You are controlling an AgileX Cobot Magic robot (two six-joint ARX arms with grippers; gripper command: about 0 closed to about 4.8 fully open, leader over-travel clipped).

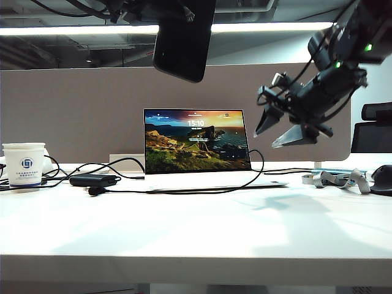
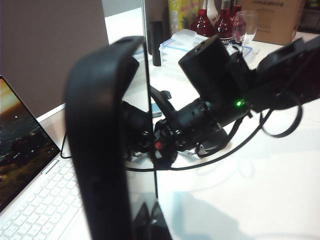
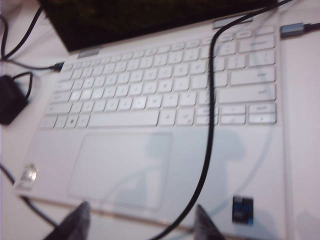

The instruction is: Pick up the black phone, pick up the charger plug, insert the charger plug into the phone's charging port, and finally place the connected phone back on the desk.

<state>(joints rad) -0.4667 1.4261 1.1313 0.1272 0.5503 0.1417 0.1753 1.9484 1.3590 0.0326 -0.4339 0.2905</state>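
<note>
The black phone [image 1: 184,40] hangs high above the laptop, tilted, and fills the left wrist view as a dark slab [image 2: 100,150]. My left gripper [image 2: 149,220] is shut on it; in the exterior view that gripper is mostly cut off at the top. I cannot make out the charging port. My right gripper [image 1: 280,130] hovers open and empty above the laptop's right side, its fingers wide apart [image 3: 141,222]. A thin black cable [image 3: 211,125] crosses the keyboard. Its small black tip, apparently the charger plug [image 1: 95,191], lies on the desk [image 1: 196,239] left of the laptop.
An open white laptop [image 1: 196,144] stands mid-desk. To its left are a black power brick [image 1: 93,179] and a paper cup [image 1: 24,164]. A grey strap [image 1: 337,179] and a black mouse [image 1: 383,179] lie at the right. A grey-beige partition [image 1: 73,110] backs the desk.
</note>
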